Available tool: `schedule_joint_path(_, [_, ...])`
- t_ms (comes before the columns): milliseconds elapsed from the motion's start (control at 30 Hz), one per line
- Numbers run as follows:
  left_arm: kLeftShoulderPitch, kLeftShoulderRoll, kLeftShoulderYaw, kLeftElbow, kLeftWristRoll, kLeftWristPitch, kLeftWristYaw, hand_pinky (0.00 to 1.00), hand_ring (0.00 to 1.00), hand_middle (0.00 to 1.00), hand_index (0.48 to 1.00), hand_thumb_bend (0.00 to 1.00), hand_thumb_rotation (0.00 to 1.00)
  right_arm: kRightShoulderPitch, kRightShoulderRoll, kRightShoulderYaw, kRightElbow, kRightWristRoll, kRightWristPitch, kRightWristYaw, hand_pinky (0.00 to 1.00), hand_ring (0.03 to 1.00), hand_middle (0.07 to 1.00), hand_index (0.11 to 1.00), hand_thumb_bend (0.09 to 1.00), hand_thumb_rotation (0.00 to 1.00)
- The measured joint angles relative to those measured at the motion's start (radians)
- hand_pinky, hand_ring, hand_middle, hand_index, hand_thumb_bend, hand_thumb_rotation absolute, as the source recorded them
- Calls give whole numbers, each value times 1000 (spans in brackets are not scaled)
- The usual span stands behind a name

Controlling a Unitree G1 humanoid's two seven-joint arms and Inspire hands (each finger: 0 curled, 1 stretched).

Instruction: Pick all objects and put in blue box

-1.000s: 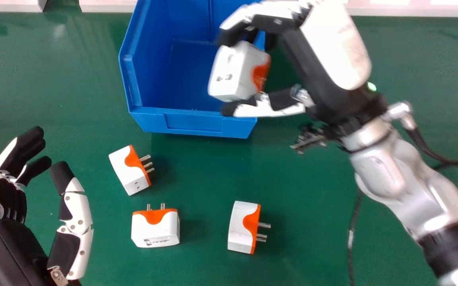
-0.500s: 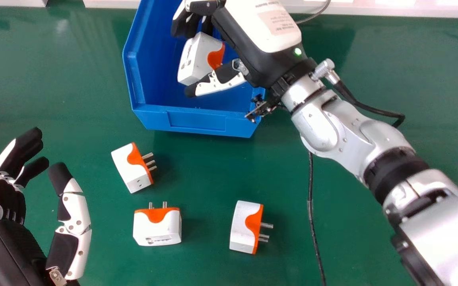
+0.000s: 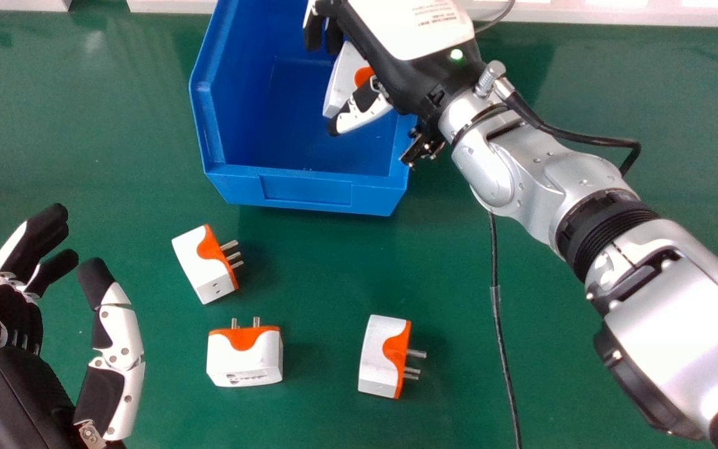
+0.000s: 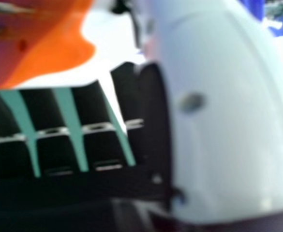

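Note:
In the head view, my right hand (image 3: 390, 65) is over the right part of the blue box (image 3: 306, 190), shut on a white-and-orange plug adapter (image 3: 341, 78), partly hidden by the hand. The right hand view has that adapter (image 4: 49, 53) against the fingers of my right hand (image 4: 228, 116), beside the thumb. Three more adapters lie on the green table: one (image 3: 200, 268) in front of the box, another (image 3: 245, 358) nearer, and a third (image 3: 378, 358) to the right. My left hand (image 3: 113, 343) is open and holds nothing at the lower left.
The green table (image 3: 97, 143) extends around the box. A black cable (image 3: 501, 343) hangs below the right arm, whose silver forearm (image 3: 543, 181) crosses the right side. A pale edge (image 3: 646, 14) runs along the back.
My right hand came left over the box with the adapter, then shifted slightly right and back. The adapter is now more hidden behind the hand. The left hand stays in place.

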Motion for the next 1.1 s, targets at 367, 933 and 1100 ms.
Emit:
schedule_joint_path(367, [0, 0, 0, 4, 4, -1, 2, 667, 720, 715, 729, 255, 0, -21, 1, 66, 0, -32, 81, 49, 861, 996, 998, 986, 1000, 290])
schedule_joint_path(933, [0, 0, -5, 5, 4, -3, 8, 669, 717, 715, 729, 263, 0, -23, -2, 99, -23, -59, 89, -35, 985, 1000, 1000, 1000, 1000, 414])
schedule_joint_path(1100, [1, 0, -12, 5, 5, -4, 8, 666, 711, 711, 726, 270, 0, -4, -21, 55, -94, -15, 42, -50, 1000, 1000, 1000, 1000, 1000, 462])
